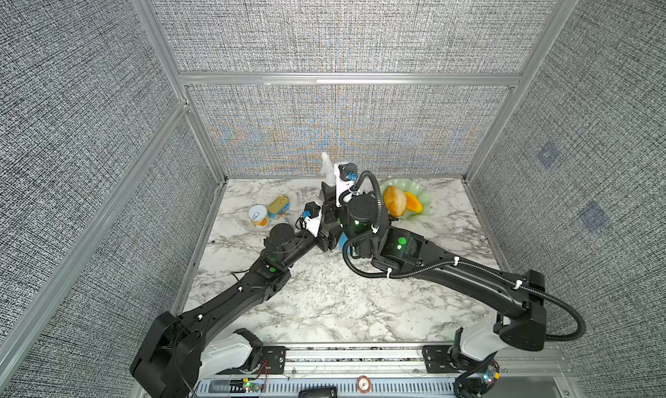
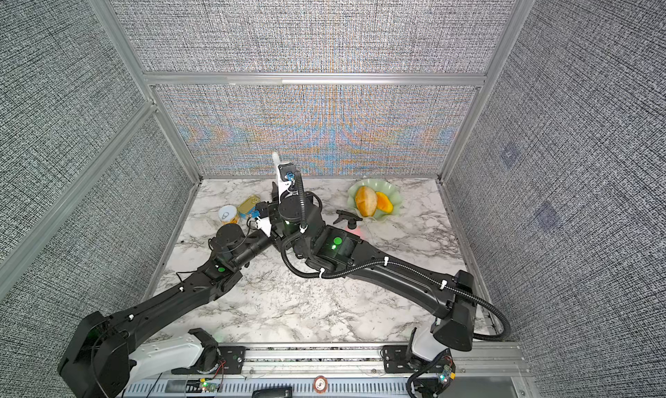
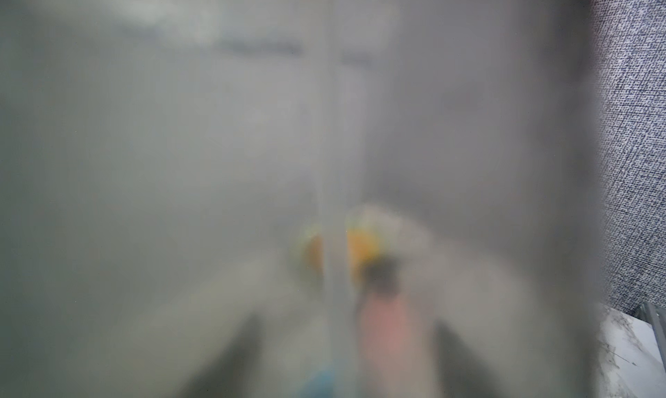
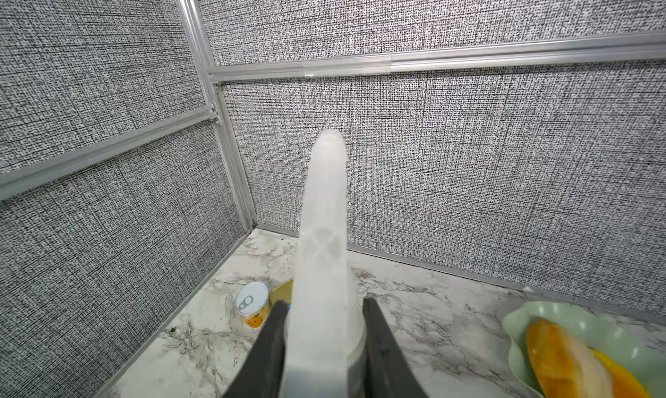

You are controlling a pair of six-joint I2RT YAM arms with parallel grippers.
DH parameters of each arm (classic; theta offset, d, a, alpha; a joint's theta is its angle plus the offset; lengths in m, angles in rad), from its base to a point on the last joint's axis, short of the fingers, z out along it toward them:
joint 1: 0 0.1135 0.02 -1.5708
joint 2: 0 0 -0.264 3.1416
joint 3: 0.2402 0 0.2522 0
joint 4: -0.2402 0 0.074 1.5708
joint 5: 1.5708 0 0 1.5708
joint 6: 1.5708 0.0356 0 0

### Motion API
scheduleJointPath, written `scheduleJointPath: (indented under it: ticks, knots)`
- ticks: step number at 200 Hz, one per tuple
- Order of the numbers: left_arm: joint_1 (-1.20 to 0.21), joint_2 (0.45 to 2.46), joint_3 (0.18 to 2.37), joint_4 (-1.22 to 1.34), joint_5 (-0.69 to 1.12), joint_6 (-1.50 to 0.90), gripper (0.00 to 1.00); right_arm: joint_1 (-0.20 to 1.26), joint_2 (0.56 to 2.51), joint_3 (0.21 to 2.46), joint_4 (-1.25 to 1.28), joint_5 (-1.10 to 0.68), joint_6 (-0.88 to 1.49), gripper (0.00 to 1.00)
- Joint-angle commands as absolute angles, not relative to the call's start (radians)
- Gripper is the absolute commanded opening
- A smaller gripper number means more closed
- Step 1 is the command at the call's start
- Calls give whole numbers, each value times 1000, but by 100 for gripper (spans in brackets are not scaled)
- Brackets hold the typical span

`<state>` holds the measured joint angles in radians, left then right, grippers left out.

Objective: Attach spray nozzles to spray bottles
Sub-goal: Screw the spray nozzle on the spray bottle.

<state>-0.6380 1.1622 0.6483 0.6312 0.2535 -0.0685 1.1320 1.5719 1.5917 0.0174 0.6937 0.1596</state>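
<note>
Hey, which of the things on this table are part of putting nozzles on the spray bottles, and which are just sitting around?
For the job: white nozzle, smoky grey bottle, black nozzle, pink bottle, blue bottle.

Just lying about: round can, flat tin, green plate holding fruit.

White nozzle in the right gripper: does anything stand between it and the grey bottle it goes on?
Nothing visible does. The right gripper is shut on the white nozzle. The grey bottle fills the left wrist view, and a pale line down its middle may be the dip tube already inside.
</note>
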Motion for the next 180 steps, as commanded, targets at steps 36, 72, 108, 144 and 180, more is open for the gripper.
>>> scheduleJointPath:
  ticks: [36, 72, 108, 144, 180]
  knots:
    - [-645, 1147, 657, 824, 377, -58, 59, 1109, 1402, 1499, -130, 208, 203, 65]
    - [-644, 1155, 657, 845, 466, -72, 60, 1107, 1261, 1440, -191, 146, 156, 75]
    - [-644, 1169, 671, 851, 578, -95, 60, 1088, 1135, 1339, -203, 150, 88, 83]
    - [-644, 1182, 680, 865, 652, -126, 61, 992, 1064, 1254, -215, 0, 63, 90]
    - [-644, 1191, 689, 864, 701, -140, 61, 916, 1085, 1249, -209, -180, 51, 93]
